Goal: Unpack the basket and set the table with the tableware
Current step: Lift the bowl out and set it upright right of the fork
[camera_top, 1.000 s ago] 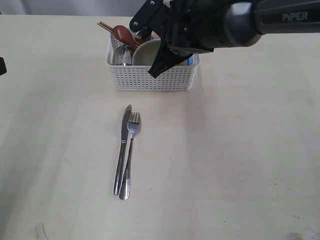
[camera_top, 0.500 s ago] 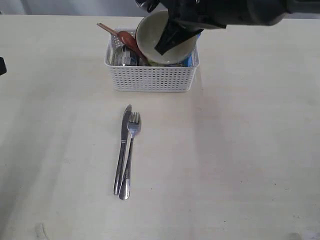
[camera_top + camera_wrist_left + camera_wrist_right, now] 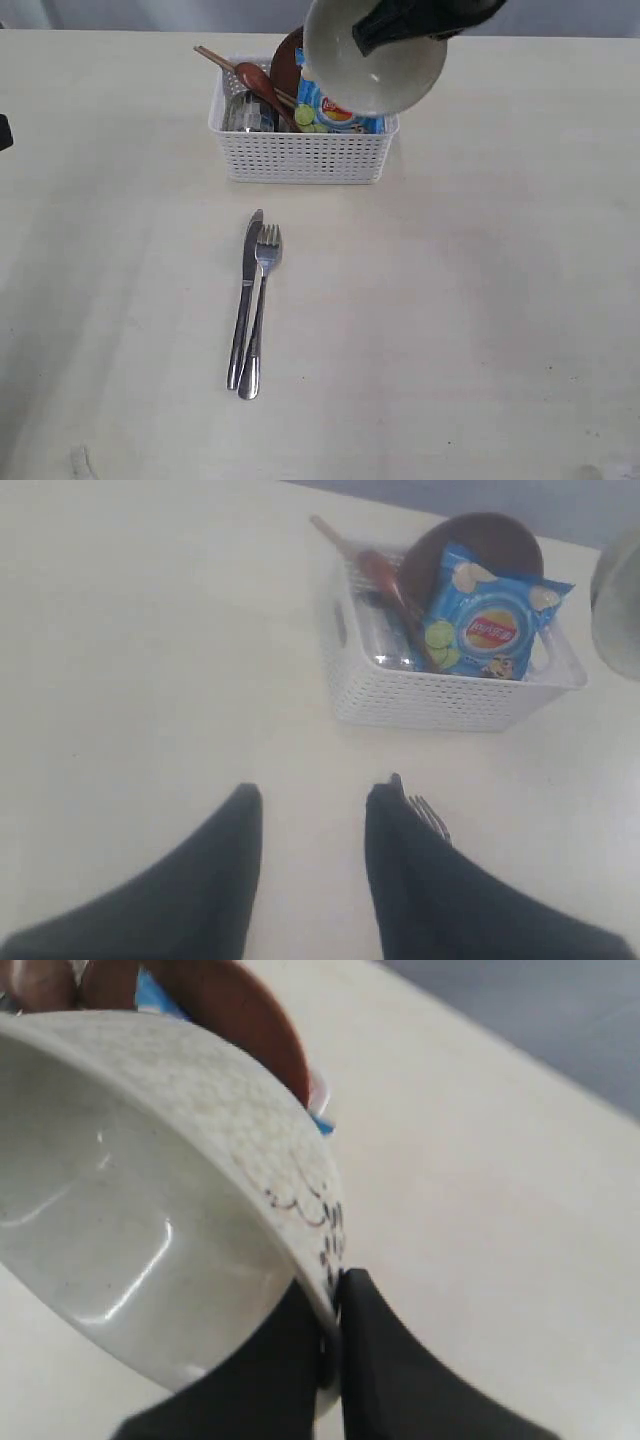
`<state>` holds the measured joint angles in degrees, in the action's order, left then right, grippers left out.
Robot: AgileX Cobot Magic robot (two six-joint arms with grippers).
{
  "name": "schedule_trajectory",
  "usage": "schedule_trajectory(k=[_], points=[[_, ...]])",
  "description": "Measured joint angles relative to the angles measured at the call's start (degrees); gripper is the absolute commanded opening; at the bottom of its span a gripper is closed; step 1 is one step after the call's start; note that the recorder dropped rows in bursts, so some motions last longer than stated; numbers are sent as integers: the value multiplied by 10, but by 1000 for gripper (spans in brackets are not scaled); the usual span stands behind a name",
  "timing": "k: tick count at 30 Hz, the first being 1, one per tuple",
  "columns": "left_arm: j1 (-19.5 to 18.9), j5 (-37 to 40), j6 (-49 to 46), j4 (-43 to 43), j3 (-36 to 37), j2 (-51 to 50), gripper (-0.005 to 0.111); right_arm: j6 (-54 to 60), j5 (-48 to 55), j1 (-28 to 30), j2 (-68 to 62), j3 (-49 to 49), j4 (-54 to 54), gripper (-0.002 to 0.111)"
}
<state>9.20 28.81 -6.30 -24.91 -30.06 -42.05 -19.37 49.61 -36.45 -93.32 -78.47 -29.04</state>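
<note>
Bright, even, diffuse light covers the pale table (image 3: 480, 330); the basket (image 3: 300, 155) casts only a faint, soft shadow along its front; the exterior view is sharp; the left wrist view is hazy, the left gripper (image 3: 313, 798) a blurred dark shape; small glints sit inside the bowl (image 3: 130, 1220); the right gripper (image 3: 338, 1295) looks soft-edged.

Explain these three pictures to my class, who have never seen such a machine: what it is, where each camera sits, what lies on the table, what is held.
This is a two-armed robot. One picture looks on from outside; two come from wrist cameras. On the table lie a knife and fork, near a white basket holding a chip bag, brown plate and wooden spoon. The right end effector pinches a pale bowl by its rim, in the air. The left end effector is open and empty.
</note>
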Motion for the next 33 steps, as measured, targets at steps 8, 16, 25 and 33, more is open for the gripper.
schedule_trajectory(k=[8,16,25,33], points=[[0,5,0,1,0,0,34,124,135,47,20,28,209,0],[0,25,0,5,0,0,34,156,114,47,88,178,347,0],[0,44,-6,5,0,0,34,246,36,48,44,294,498,0],[0,44,-7,5,0,0,34,246,-28,48,2,296,519,0]])
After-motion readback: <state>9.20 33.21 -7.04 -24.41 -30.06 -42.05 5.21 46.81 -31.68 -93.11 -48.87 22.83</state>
